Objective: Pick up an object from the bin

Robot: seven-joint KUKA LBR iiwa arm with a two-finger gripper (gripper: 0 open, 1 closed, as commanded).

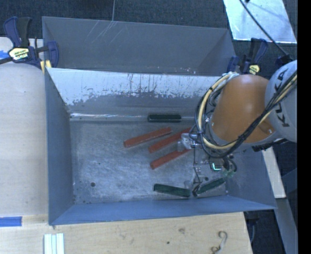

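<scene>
My gripper (pixel 196 180) is low in the bin's front right corner, under the arm's orange dome. A dark green bar (pixel 212 184) lies tilted right beside it on its right, and a second dark green bar (pixel 171 190) lies flat just to its left along the front wall. Whether either bar is between the gripper's tips cannot be made out. A red-brown stick (pixel 168 159) lies a little up and left of the gripper.
Two more red-brown sticks (pixel 147 137) (pixel 169 141) lie slanted in the middle of the bin. Another dark green bar (pixel 164 118) rests against the back wall. The arm and its cables hang over the bin's right side.
</scene>
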